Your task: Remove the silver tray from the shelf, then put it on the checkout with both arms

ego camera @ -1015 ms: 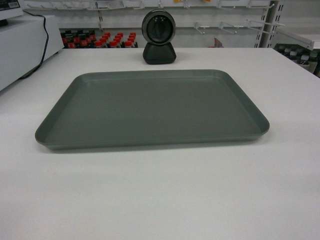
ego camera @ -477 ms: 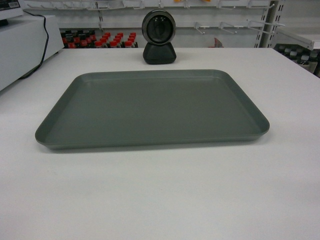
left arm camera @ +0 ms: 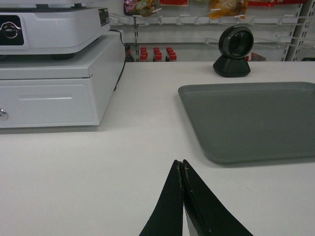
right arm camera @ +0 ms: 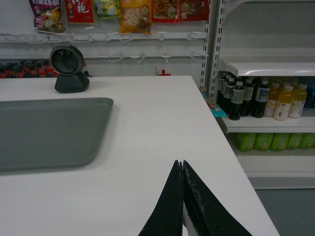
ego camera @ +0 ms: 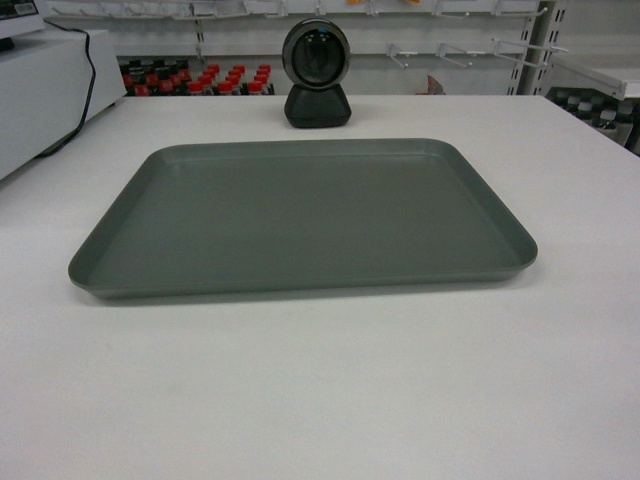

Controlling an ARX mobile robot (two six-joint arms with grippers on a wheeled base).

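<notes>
The silver tray [ego camera: 300,215] lies flat on the white checkout [ego camera: 320,390], in front of the black scanner [ego camera: 316,75]. Neither arm shows in the head view. In the left wrist view the tray [left arm camera: 256,118] is at the right, and my left gripper [left arm camera: 181,164] is shut and empty above the bare top, near the tray's front left corner. In the right wrist view the tray [right arm camera: 47,130] is at the left, and my right gripper [right arm camera: 180,163] is shut and empty over the checkout [right arm camera: 162,123], to the right of the tray. The shelf [right arm camera: 266,64] stands beyond the table's right edge.
A white cash drawer and register [left arm camera: 54,73] sit at the checkout's left side, with a black cable [ego camera: 88,70]. The checkout's right edge [right arm camera: 231,157] drops off toward shelves of bottled drinks [right arm camera: 266,101]. Red-capped bottles [ego camera: 195,82] and hook rails stand behind the scanner.
The head view has shifted very slightly, so the tray and scanner sit a couple of pixels further left. Nothing else has moved.
</notes>
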